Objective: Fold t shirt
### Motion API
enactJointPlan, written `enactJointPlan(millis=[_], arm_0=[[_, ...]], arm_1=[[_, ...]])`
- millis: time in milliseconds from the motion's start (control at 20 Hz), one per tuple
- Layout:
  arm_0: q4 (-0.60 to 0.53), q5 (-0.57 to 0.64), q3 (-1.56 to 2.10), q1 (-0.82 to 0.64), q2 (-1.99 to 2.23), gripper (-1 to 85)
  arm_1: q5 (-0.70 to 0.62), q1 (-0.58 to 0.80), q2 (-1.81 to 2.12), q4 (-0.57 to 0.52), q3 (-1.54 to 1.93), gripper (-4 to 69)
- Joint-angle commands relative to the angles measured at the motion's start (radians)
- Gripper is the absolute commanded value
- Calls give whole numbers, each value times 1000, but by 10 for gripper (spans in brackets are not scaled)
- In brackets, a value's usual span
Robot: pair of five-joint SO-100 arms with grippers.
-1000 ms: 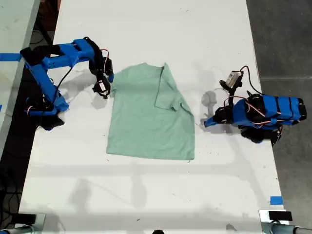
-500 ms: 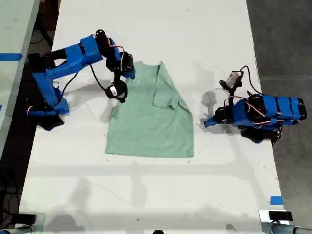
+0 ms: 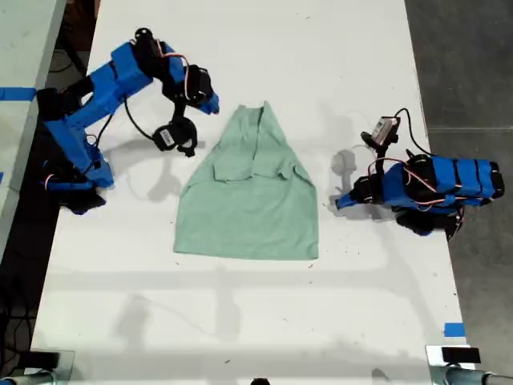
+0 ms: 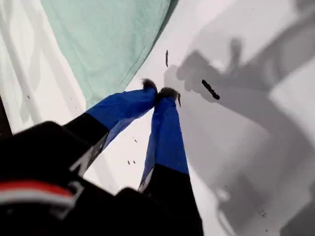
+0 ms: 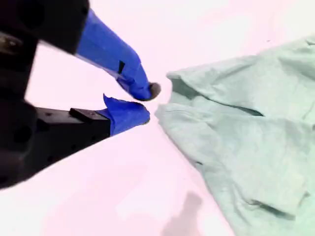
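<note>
- Exterior view: the white table (image 3: 240, 48) carries the t shirt (image 3: 248, 200) at its middle, between two blue arms that stand well apart. A strip of blue tape (image 3: 454, 329) lies near the table's edge at the exterior view's lower right, and a grey floor shows beyond that edge. The shirt is pale mint green and plain; both sleeves are folded in over the chest, so the top narrows to a point while the hem lies flat and straight. My second gripper (image 3: 183, 143) hangs just beside the shirt's folded shoulder on the exterior view's left (apart from the cloth). My first gripper (image 3: 338, 200) lies low on the table just off the shirt's other side.
- First wrist view: my first gripper (image 4: 160, 92) has its blue jaws closed tip to tip on nothing, over bare table, with the shirt's edge (image 4: 113, 44) just beyond them. Arm shadows and a dark speck mark the table nearby.
- Second wrist view: my second gripper (image 5: 147, 104) holds its jaws slightly parted and empty, just short of the shirt's folded edge (image 5: 236, 142), whose layers are creased.
</note>
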Motion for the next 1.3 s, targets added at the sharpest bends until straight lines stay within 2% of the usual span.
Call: enactJointPlan(millis=[0, 50, 150, 200, 400, 450, 500, 600, 650, 750, 850, 950, 1050, 1250], arm_0=[[-5, -52, 179, 61, 359, -1], [-66, -123, 324, 161, 469, -1], [-298, -278, 684, 387, 676, -1], [-405, -334, 867, 453, 759, -1], [-716, -426, 1597, 469, 1161, -1], [-730, -442, 1730, 480, 1331, -1], [-696, -442, 1841, 492, 1534, -1], [-509, -407, 2000, 468, 1916, -1], [-492, -382, 1999, 462, 1876, -1], [-525, -428, 2057, 471, 1910, -1], [-526, -422, 2065, 442, 1911, -1], [-531, -377, 2062, 454, 1911, -1], [-592, -252, 2077, 443, 1911, -1], [-623, -252, 2086, 451, 1911, -1]], arm_1=[[8, 14, 9, 2, 54, 21], [8, 14, 9, 2, 54, 21], [6, 14, 9, 2, 54, 21], [6, 14, 9, 2, 54, 21], [9, 9, 9, 2, 54, 21], [11, 9, 9, 2, 54, 21], [11, 9, 9, 2, 54, 21], [11, 11, 9, 2, 54, 21], [11, 12, 9, 2, 54, 21], [12, 14, 9, 2, 54, 21], [12, 14, 9, 2, 54, 21], [14, 14, 9, 2, 54, 21], [14, 11, 9, 2, 54, 21], [12, 26, 9, 2, 54, 32]])
